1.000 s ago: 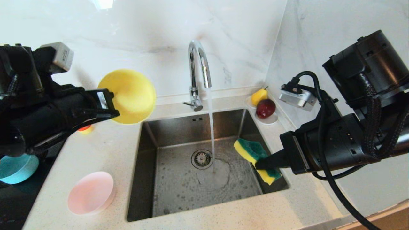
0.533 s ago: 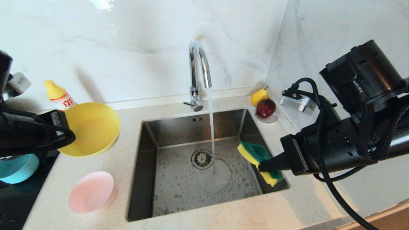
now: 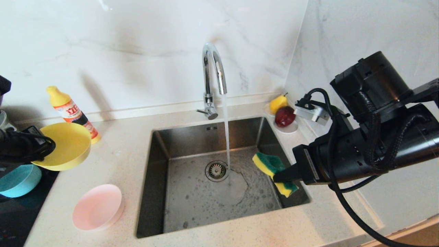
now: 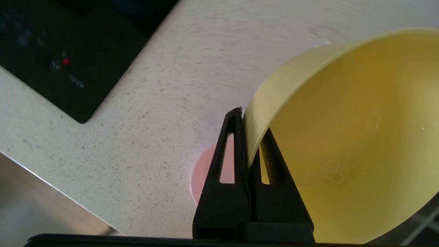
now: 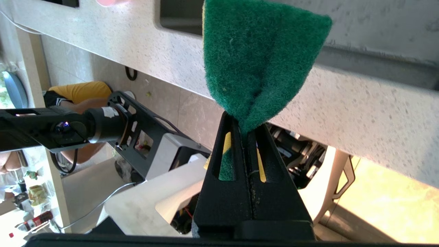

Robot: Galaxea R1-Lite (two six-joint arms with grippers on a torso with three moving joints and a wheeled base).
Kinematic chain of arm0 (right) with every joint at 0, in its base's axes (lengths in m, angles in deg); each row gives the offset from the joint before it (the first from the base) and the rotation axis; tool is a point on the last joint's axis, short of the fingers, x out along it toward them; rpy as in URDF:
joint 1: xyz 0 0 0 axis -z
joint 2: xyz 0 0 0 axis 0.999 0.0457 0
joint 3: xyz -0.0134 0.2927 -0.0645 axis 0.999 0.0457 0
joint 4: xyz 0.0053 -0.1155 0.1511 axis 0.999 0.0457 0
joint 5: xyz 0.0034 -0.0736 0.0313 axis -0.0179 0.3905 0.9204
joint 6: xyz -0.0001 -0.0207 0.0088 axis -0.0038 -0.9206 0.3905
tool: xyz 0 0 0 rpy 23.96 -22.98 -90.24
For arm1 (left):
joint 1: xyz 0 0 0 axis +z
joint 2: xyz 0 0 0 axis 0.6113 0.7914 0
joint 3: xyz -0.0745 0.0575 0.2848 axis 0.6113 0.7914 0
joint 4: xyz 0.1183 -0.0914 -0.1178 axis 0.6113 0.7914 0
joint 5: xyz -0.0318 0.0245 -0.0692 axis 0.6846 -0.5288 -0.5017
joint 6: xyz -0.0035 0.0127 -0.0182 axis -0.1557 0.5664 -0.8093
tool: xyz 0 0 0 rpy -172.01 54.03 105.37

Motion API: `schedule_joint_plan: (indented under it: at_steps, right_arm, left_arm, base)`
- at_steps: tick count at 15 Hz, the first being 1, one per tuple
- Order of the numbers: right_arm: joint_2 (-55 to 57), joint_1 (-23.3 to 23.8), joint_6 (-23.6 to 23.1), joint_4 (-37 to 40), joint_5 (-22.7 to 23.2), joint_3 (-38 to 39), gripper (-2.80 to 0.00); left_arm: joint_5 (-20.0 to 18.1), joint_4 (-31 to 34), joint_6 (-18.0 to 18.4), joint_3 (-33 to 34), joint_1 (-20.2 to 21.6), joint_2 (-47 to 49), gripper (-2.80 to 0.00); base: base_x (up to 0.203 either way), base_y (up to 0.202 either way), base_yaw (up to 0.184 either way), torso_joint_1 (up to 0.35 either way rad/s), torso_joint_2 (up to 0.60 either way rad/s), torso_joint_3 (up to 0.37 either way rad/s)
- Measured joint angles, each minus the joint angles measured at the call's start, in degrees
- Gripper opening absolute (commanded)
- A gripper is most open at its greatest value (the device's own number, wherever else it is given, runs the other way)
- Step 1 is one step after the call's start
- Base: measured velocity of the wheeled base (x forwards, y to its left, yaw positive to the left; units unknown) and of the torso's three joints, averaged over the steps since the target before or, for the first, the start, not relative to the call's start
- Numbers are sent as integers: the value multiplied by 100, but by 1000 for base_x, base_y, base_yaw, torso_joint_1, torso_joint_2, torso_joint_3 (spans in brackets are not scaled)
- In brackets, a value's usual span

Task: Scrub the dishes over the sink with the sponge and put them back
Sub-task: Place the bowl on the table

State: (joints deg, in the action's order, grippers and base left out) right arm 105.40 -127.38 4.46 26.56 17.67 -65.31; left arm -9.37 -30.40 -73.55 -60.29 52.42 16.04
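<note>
sink (image 3: 219, 178) set in the countertop (image 3: 113, 161) centre, faucet (image 3: 212, 79) at its far edge. sponge (image 3: 274, 168) over the sink's right side, in the right gripper (image 3: 279, 176). saucer of fruit (image 3: 283, 118) at the far right corner. left of the sink: bottle (image 3: 70, 111) far, one bowl (image 3: 67, 145) held above the counter by the left gripper (image 3: 41, 147), another bowl (image 3: 97, 207) near, a third (image 3: 17, 180) at the left edge on the cooktop (image 3: 20, 212).
</note>
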Motion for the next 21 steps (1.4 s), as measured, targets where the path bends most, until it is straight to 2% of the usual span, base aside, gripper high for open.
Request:
schedule_joint_plan:
  at_steps: [3, 7, 10, 14, 21]
  right_arm:
    - [54, -5, -5, -61, 5, -56, -280]
    - [64, -5, 8, -66, 5, -20, -280]
    - [72, -5, 8, -71, 6, 36, -280]
    - [84, -5, 5, -79, 7, 20, -280]
    - [95, -10, 4, -76, 11, 47, -280]
  left_arm:
    - [-414, -210, -65, 40, 525, 543, -280]
    - [-462, -432, -266, 115, 870, 1231, -280]
    - [-515, -861, -294, 156, 1118, 1717, -280]
    - [-930, -958, -293, 126, 1301, 2306, -280]
    - [-1283, -1245, -325, -117, 1437, 2710, -280]
  base:
    - [0, 0, 0, 0, 0, 0]
    - [0, 0, 0, 0, 0, 0]
    - [0, 0, 0, 0, 0, 0]
    - [0, 0, 0, 0, 0, 0]
    - [0, 0, 0, 0, 0, 0]
